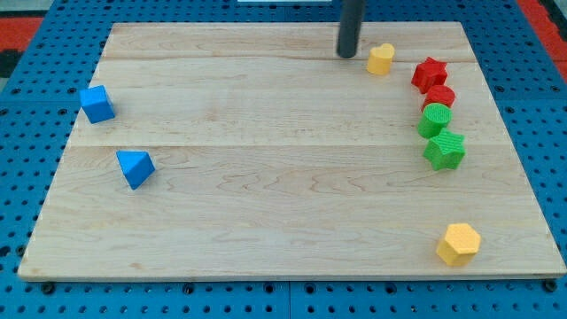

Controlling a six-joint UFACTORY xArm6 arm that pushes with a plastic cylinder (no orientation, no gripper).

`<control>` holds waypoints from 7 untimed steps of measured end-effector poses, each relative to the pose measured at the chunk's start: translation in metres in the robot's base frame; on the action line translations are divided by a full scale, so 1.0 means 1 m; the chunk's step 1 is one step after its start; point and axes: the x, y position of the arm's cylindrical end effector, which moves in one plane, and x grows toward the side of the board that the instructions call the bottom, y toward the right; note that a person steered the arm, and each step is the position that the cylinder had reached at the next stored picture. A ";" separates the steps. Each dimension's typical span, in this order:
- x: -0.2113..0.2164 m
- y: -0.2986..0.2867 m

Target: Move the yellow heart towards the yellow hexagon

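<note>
The small yellow heart block (381, 58) sits near the wooden board's (266, 204) top edge, with my tip (346, 54) just to its left, apparently not touching. The yellow hexagon block (459, 244) lies well below the heart. A push from here risks driving the heart right, into the red star block (430, 73) — not downward. There are no fingers, just a rod, its upper part cut off

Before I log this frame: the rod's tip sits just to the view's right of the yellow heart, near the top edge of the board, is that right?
Not quite. In the camera view my tip sits just to the view's left of the yellow heart, not its right. The rest holds: both are near the top edge of the board.
</note>
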 end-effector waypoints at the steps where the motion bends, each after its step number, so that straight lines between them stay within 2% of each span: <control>1: -0.012 -0.011; 2: -0.043 0.013; 3: -0.017 0.071; 5: 0.114 0.071; 6: 0.140 0.072; 7: 0.186 0.073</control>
